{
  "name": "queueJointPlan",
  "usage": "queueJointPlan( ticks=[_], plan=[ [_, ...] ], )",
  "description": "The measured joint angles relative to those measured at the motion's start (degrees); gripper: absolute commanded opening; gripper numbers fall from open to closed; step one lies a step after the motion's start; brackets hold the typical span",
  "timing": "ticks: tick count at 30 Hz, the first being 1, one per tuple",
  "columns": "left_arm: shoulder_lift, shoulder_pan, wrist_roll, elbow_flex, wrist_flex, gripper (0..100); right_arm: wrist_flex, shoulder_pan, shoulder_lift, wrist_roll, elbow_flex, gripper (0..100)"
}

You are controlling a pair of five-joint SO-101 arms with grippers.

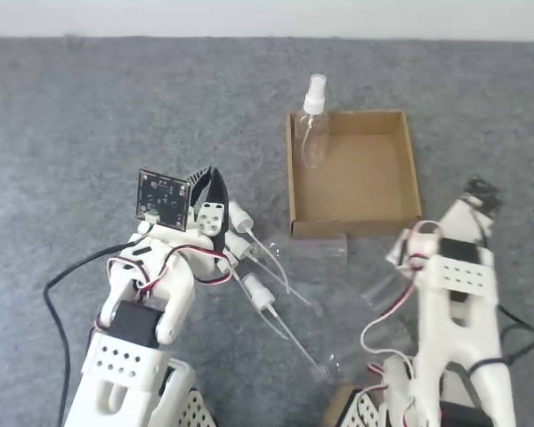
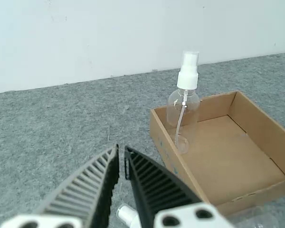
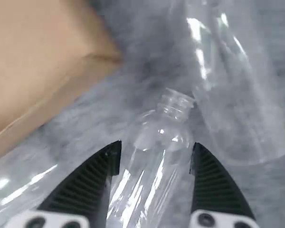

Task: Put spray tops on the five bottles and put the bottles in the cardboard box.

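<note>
The cardboard box (image 1: pixel 400 169) lies at the back right. One clear bottle (image 1: pixel 312 133) with a white spray top stands in its far left corner; the same bottle (image 2: pixel 183 107) is ahead in the left wrist view. My left gripper (image 2: pixel 121 151) is shut on nothing, left of the box and above loose spray tops (image 1: pixel 258 292); one spray top (image 2: pixel 126 216) sits under its fingers. My right gripper (image 3: pixel 156 146) is closed on a capless bottle (image 3: pixel 156 156) lying on the carpet by the box's front corner (image 3: pixel 47 71).
Several more clear capless bottles (image 1: pixel 319 249) lie on the grey carpet in front of the box, between the two arms. Long dip tubes (image 1: pixel 289 329) trail from the spray tops. The right arm (image 1: pixel 454 285) stands front right of the box.
</note>
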Motion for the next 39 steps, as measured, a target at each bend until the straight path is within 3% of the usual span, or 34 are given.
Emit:
queueJointPlan(
  ticks=[8,14,23,33,39],
  plan=[
    [0.0,0.0,0.0,0.0,0.0,1,0.0,13.36,0.0,12.31,-0.09,17.0],
    [0.0,0.0,0.0,0.0,0.0,1,1.23,10.37,0.09,22.42,-1.05,17.1],
    [0.0,0.0,0.0,0.0,0.0,1,12.31,5.8,0.18,39.38,-10.55,17.7],
    [0.0,0.0,0.0,0.0,0.0,1,14.24,5.98,0.53,51.34,-13.63,43.3],
    [0.0,0.0,0.0,0.0,0.0,1,17.67,8.97,0.53,57.41,-18.99,34.3]
  ],
)
